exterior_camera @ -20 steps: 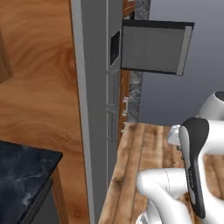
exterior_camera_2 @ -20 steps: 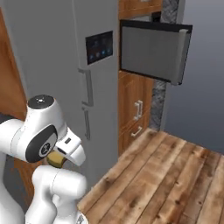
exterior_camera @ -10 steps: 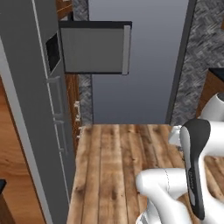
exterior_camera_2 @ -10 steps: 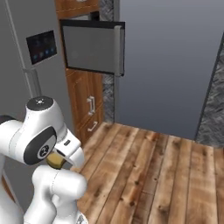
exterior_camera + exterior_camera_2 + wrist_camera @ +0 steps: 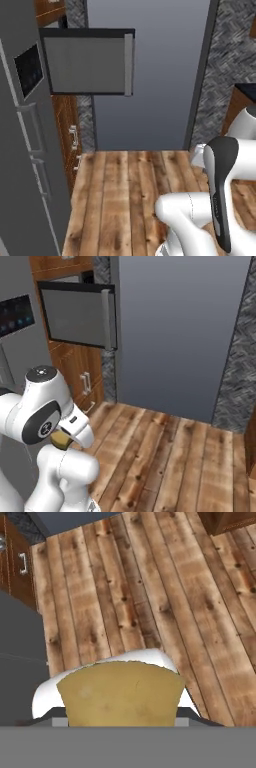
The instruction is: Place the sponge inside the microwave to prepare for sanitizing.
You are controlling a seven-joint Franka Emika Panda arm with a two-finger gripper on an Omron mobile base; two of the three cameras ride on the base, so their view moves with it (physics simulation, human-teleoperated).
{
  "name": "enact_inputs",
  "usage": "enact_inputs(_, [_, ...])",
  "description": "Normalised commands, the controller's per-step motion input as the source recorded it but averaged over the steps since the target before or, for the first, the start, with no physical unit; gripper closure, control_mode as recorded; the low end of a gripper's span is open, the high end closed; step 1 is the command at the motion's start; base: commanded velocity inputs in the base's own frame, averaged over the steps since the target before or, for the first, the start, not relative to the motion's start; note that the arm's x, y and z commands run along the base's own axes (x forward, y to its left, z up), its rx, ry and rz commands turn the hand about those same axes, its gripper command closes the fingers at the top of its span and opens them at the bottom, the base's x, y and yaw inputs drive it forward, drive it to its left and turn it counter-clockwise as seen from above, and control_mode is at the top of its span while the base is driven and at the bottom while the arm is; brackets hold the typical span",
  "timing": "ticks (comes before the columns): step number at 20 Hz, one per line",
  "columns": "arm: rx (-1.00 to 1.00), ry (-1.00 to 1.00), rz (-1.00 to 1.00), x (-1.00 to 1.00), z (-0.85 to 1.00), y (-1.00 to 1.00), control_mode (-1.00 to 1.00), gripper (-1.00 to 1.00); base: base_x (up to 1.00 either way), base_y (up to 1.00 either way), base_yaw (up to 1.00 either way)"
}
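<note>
Microwave (image 5: 87, 62) hangs open up on the left, its door (image 5: 75, 318) swung out beside the fridge (image 5: 22, 150). Right of that door and lower, the arm is folded over the wooden floor (image 5: 150, 587), the gripper (image 5: 62, 440) clamped on the yellow sponge (image 5: 120, 694). A good approach would square the base to the opening, then raise the sponge clear of the door edge before reaching in.
</note>
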Motion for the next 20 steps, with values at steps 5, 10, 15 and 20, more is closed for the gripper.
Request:
enact_inputs(5, [0.00, 0.00, 0.00, 0.00, 0.00, 0.00, 1.00, 1.00, 0.53, -0.66, 0.02])
enact_inputs(10, [0.00, 0.00, 0.00, 0.00, 0.00, 0.00, 1.00, 1.00, 0.75, -0.58, 0.03])
enact_inputs(15, [0.00, 0.00, 0.00, 0.00, 0.00, 0.00, 1.00, 1.00, 0.90, -0.78, 0.09])
enact_inputs(20, [0.00, 0.00, 0.00, 0.00, 0.00, 0.00, 1.00, 1.00, 0.75, -0.75, 0.11])
